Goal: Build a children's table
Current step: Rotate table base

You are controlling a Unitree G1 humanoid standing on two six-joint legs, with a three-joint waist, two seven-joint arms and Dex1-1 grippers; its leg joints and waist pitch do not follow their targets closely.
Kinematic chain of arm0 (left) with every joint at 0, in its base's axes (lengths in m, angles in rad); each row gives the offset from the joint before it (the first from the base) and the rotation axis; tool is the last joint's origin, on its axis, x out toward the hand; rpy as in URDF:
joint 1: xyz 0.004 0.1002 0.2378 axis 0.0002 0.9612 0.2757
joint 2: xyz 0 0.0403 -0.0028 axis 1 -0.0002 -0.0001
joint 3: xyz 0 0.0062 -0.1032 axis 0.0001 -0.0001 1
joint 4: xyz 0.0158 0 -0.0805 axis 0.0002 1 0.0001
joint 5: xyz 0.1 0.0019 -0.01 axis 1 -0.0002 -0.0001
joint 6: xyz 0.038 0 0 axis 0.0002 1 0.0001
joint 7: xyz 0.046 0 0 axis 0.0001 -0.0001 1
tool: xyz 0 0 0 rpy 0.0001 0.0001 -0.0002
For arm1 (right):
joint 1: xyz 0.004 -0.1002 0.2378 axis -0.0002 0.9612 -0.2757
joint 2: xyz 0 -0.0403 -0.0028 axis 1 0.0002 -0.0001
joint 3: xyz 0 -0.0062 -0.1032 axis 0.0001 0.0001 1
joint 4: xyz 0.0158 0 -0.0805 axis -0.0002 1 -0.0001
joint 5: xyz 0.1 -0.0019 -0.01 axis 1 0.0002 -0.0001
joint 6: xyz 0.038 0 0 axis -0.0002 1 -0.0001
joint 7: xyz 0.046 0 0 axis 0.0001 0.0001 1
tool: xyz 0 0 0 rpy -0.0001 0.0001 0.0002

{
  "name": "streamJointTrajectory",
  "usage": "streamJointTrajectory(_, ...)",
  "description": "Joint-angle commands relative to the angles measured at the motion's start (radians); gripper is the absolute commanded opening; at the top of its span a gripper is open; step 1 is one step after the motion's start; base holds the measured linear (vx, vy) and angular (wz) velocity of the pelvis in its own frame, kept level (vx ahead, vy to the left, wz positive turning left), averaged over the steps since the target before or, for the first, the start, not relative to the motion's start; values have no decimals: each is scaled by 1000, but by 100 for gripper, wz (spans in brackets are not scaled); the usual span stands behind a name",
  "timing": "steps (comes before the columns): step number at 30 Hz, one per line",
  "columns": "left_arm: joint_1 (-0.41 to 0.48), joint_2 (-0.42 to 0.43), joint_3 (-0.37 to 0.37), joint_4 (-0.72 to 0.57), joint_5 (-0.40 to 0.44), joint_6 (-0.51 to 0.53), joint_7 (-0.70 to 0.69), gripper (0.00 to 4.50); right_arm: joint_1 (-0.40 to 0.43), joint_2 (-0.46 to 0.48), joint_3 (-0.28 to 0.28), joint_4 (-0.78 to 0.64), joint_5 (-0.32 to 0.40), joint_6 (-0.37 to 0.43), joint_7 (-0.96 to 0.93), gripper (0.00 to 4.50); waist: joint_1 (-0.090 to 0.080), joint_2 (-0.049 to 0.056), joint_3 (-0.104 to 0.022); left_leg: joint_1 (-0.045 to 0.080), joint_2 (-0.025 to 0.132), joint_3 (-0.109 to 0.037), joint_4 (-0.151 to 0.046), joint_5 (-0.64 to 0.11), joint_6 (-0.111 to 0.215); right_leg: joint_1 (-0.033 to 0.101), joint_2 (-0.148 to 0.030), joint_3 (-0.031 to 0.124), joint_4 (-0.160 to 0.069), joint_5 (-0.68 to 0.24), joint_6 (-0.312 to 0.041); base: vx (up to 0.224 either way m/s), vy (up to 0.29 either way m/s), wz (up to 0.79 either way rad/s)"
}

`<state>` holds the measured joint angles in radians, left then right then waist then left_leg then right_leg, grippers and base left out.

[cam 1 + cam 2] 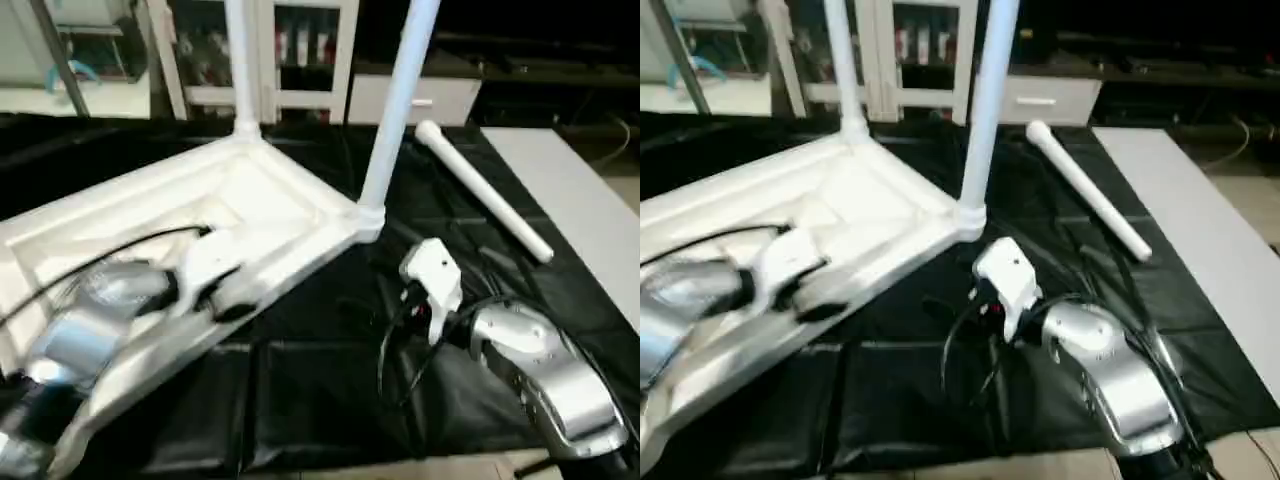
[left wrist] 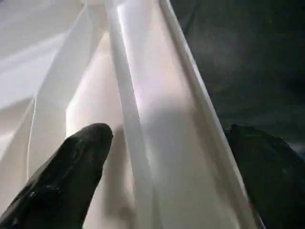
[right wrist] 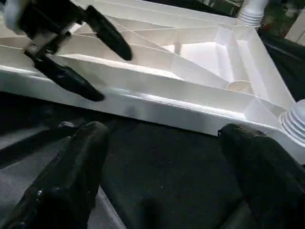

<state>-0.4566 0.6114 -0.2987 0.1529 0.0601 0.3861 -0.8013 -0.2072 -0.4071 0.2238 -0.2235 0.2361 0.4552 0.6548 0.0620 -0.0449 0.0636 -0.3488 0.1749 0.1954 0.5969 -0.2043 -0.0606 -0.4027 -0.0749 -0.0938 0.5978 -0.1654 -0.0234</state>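
Upturned on black sheeting (image 1: 330, 390): children's table (image 1: 270, 205), two legs standing. Loose leg (image 1: 482, 188) beyond. Left end effector (image 3: 78, 55) spread astride its rim; right end effector (image 3: 162, 167) spread, nearby.

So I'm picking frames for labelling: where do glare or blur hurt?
Left eye view: the table top is washed out by glare, its ribs faint. Left wrist view: the left gripper's fingers are soft, the rim bright. Right wrist view: the right gripper's fingers blur in the foreground.
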Motion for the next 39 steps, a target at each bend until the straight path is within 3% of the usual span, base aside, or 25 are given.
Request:
streamJointTrajectory(1, -64, -33, -17, 122, 81, -62, 129, 447, -15, -12, -11, 10, -12, -14, 0, 405, 3, 13, -57, 14, 56, -34, -77, -261, -4, 36, -78, 67, -91, -394, -106, 0, 0, 0)
streamJointTrajectory(2, -82, -45, -26, 163, 104, -84, 163, 447, -16, -13, -12, 14, -16, -17, -1, 405, 5, 14, -58, 16, 57, -34, -75, -266, -3, 35, -79, 67, -92, -396, -103, 0, 0, 0)
streamJointTrajectory(7, -150, -78, -45, 334, 205, -200, 357, 447, -17, -17, -14, 24, -35, -30, -7, 405, -4, 17, -64, -1, 57, -47, -77, -259, 1, 49, -83, 58, -91, -417, -66, 0, 0, 0)
streamJointTrajectory(8, -155, -77, -26, 334, 208, -212, 391, 447, -16, -20, -16, 21, -39, -32, -12, 405, -6, 22, -66, -1, 58, -48, -76, -256, 1, 49, -83, 58, -89, -404, -70, 0, 0, 0)
streamJointTrajectory(10, -155, -77, 15, 320, 190, -227, 416, 447, -12, -21, -23, 12, -36, -31, -17, 405, -9, 19, -70, 1, 60, -45, -72, -228, 6, 47, -83, 62, -80, -318, -113, 0, 0, 0)
streamJointTrajectory(12, -141, -96, 99, 268, 97, -232, 372, 447, -7, -17, -37, -5, -20, -19, -19, 405, -6, 19, -74, -2, 63, -43, -70, -175, 12, 52, -84, 63, -65, -209, -163, 0, 0, 0)
streamJointTrajectory(13, -105, -109, 172, 163, -29, -263, 267, 447, 0, -15, -43, -16, -9, -13, -19, 405, -2, 21, -75, -2, 65, -42, -68, -147, 16, 55, -90, 64, -56, -153, -197, 0, 0, 0)
streamJointTrajectory(15, -66, -106, 206, 78, -122, -251, 174, 447, 4, -15, -42, -17, -10, -16, -17, 405, 1, 21, -73, 0, 68, -36, -68, -126, 22, 49, -85, 64, -48, -90, -238, 0, 0, 0)
streamJointTrajectory(16, -29, -89, 226, 15, -188, -238, 109, 447, 7, -15, -38, -15, -12, -20, -15, 405, 4, 21, -72, -1, 70, -36, -69, -120, 23, 53, -89, 65, -39, -66, -252, 0, 0, 0)
streamJointTrajectory(19, 21, -45, 247, -44, -258, -210, 48, 447, 8, -14, -33, -11, -13, -26, -11, 405, 1, 22, -66, 3, 64, -30, -71, -156, 27, 49, -81, 65, -46, -110, -239, 0, 0, 0)
streamJointTrajectory(21, 91, 64, 290, -50, -257, -192, 7, 447, 5, -10, -25, -7, -13, -29, -3, 405, -1, 18, -57, 4, 62, -30, -77, -222, 14, 45, -80, 66, -63, -246, -193, 0, 0, 0)
streamJointTrajectory(22, 91, 64, 290, -50, -257, -192, 7, 447, 5, -10, -25, -7, -13, -29, -3, 405, -3, 20, -56, 5, 62, -33, -78, -243, 7, 45, -81, 66, -64, -284, -177, 0, 0, 0)
streamJointTrajectory(25, 160, 181, 433, 48, -178, -183, 50, 447, 6, -14, -8, -9, -15, -25, 17, 405, -13, 20, -45, 14, 57, -39, -80, -328, -11, 32, -77, 64, -87, -468, -98, 0, 0, 0)
streamJointTrajectory(26, 160, 181, 433, 48, -178, -183, 50, 447, 6, -14, -8, -9, -15, -25, 17, 405, -14, 22, -46, 17, 56, -39, -80, -333, -13, 30, -76, 63, -89, -483, -88, 0, 0, 0)
streamJointTrajectory(27, 174, 202, 491, 83, -185, -174, 93, 447, 10, -18, -3, -14, -9, -21, 26, 405, -14, 23, -46, 19, 57, -42, -80, -339, -16, 29, -77, 62, -90, -493, -81, 0, 0, 0)
streamJointTrajectory(30, 212, 232, 629, 195, -272, -267, 104, 447, 17, -25, 11, -27, -2, -20, 46, 405, -11, 25, -43, 21, 58, -45, -83, -358, -11, 23, -78, 62, -94, -480, -87, 0, 0, 0)
streamJointTrajectory(32, 224, 236, 672, 235, -306, -315, 108, 447, 18, -26, 14, -29, -1, -20, 48, 405, -10, 24, -47, 20, 63, -46, -88, -358, -16, 26, -78, 64, -87, -437, -96, 0, 0, 0)
streamJointTrajectory(33, 237, 237, 713, 273, -341, -348, 105, 447, 18, -25, 14, -29, -1, -20, 48, 405, -5, 29, -47, 22, 65, -45, -90, -355, -20, 23, -77, 67, -81, -389, -113, 0, 0, 0)
streamJointTrajectory(35, 266, 240, 770, 326, -379, -377, 79, 447, 18, -24, 14, -28, -2, -20, 51, 405, -3, 28, -49, 20, 66, -43, -92, -343, -26, 25, -76, 69, -72, -317, -136, 0, 0, 0)
streamJointTrajectory(37, 302, 250, 794, 382, -362, -402, 64, 447, 18, -26, 13, -29, -3, -20, 57, 405, -2, 28, -52, 17, 63, -40, -91, -316, -22, 29, -77, 70, -68, -262, -149, 0, 0, 0)
streamJointTrajectory(39, 326, 260, 807, 442, -329, -429, 75, 447, 20, -31, 13, -30, -5, -21, 63, 405, -4, 28, -49, 19, 65, -39, -93, -330, -21, 29, -79, 72, -69, -274, -151, 0, 0, 0)
